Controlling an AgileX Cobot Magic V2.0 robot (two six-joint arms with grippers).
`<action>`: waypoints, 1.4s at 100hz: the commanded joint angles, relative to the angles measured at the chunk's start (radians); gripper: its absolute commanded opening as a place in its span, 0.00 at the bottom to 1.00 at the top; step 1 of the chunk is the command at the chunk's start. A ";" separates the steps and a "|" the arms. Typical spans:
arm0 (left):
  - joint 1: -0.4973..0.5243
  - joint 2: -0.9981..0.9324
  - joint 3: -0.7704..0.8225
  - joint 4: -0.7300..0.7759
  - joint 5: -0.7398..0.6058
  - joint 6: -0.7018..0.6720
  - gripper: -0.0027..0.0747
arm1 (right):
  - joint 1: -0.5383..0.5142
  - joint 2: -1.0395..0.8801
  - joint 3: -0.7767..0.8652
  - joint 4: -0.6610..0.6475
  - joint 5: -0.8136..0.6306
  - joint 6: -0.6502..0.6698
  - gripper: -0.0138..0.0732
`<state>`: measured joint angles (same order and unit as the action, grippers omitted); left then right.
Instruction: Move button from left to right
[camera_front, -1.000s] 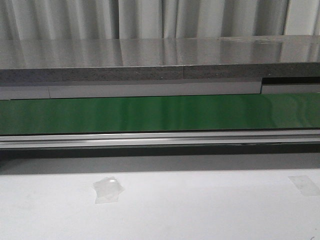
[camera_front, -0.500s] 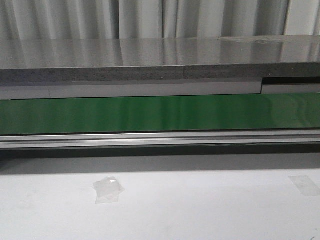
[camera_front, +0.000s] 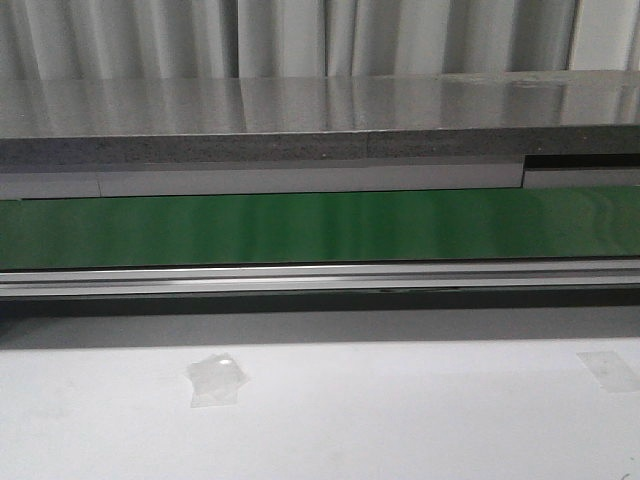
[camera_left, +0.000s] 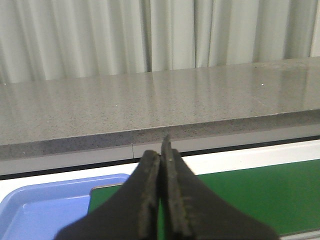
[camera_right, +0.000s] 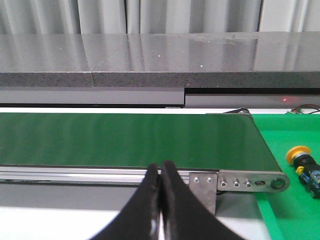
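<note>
Green belt (camera_front: 320, 228) bare | blue tray (camera_left: 45, 210) | button (camera_right: 302, 161) beyond belt end

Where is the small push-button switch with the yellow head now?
Only the right wrist view shows the yellow-headed, black-bodied push-button switch: it lies on the bright green surface, just past the roller end of the dark green conveyor belt.

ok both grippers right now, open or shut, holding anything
Left gripper: shut, holding nothing.
Right gripper: shut, holding nothing.
</note>
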<state>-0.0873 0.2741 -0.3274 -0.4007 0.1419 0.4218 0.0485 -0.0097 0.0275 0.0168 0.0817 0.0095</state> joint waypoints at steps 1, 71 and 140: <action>-0.009 0.009 -0.026 -0.014 -0.075 -0.003 0.01 | 0.001 -0.020 -0.015 -0.011 -0.089 0.000 0.08; -0.002 0.005 -0.012 0.355 -0.089 -0.299 0.01 | 0.001 -0.020 -0.015 -0.011 -0.089 0.000 0.08; 0.066 -0.303 0.299 0.401 -0.134 -0.402 0.01 | 0.001 -0.020 -0.015 -0.011 -0.089 0.000 0.08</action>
<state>-0.0243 -0.0005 -0.0254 0.0000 0.0941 0.0296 0.0485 -0.0097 0.0275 0.0161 0.0817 0.0095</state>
